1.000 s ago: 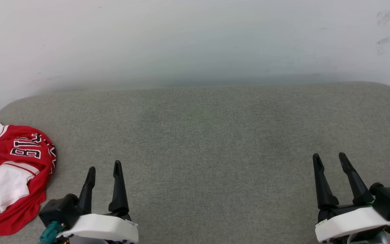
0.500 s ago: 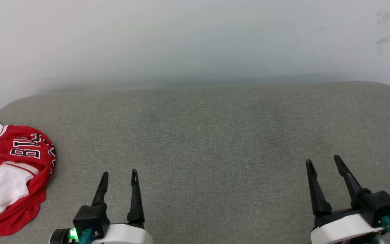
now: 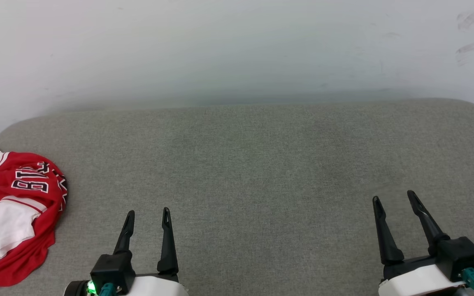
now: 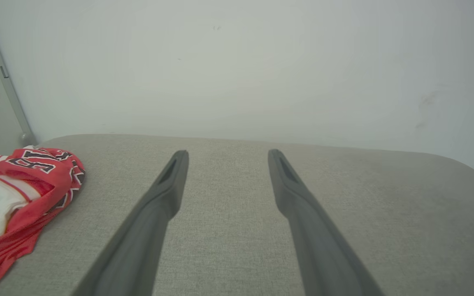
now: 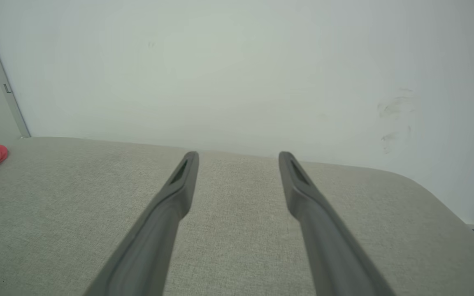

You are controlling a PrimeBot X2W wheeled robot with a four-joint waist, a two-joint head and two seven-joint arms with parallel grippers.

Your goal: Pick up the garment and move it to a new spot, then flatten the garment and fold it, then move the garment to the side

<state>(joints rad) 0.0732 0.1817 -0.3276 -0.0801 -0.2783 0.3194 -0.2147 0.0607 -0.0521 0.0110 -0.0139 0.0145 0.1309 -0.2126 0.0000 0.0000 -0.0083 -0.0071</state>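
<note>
Grey soft cushion (image 3: pixel 237 164) sits against a white wall (image 3: pixel 237 49). You see the garment (image 3: pixel 15 213) bunched up at the cushion's far left edge. Your left gripper (image 3: pixel 148 211) and right gripper (image 3: pixel 393 195) both hang spread wide, holding nothing. Bare grey cloth lies between your left gripper and the garment. Your left wrist view shows the garment big and near. Your right wrist view shows 1 small red bit, plus dark scuff marks (image 5: pixel 393 109) on the wall.

I saw the red jersey T-shirt (image 3: pixel 17 216) lying crumpled at the grey padded surface's (image 3: pixel 237 172) left edge, white sleeve on top, black lettering partly showing.
</note>
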